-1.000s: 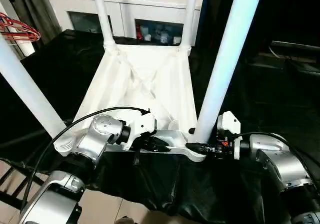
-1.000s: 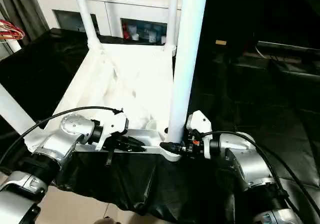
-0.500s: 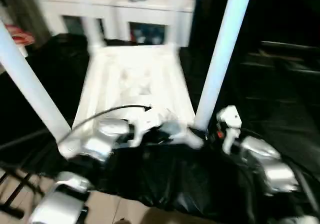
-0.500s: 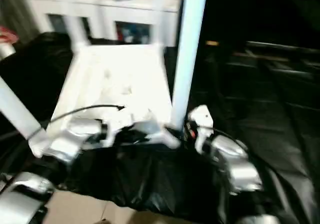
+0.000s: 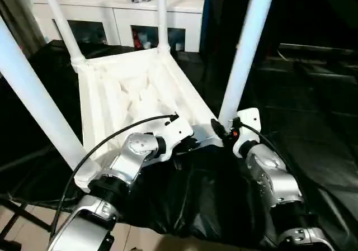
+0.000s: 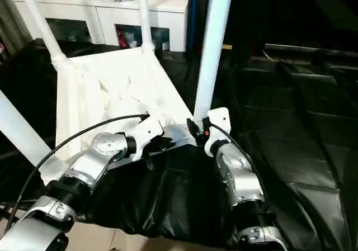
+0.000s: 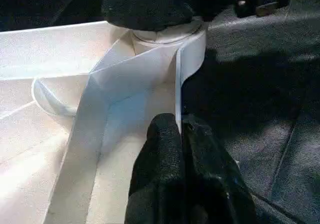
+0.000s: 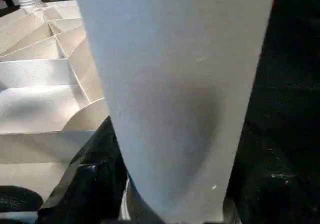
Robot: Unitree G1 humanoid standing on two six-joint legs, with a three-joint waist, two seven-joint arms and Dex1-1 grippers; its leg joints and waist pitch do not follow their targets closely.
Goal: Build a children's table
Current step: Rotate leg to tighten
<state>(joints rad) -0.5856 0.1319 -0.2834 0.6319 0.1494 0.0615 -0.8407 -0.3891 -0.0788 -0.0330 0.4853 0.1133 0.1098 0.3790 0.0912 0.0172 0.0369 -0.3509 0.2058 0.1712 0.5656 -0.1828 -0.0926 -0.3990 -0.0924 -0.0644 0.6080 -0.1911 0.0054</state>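
Tabletop (image 5: pixel 128 89), white, upside down on black-draped worktop (image 5: pixel 313 117), four legs up. Left end effector (image 7: pixel 181 134) pressed together, pinching near rim. Right end effector (image 5: pixel 219 129) straddles near-right leg (image 5: pixel 246 50); grip cannot be told. Risk: sideways pull unseats that leg or drags the top off the near edge.

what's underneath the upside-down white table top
A black sheet lies under the table top, spreading out past its edges. Whatever the sheet itself rests on is covered, so I can't tell.
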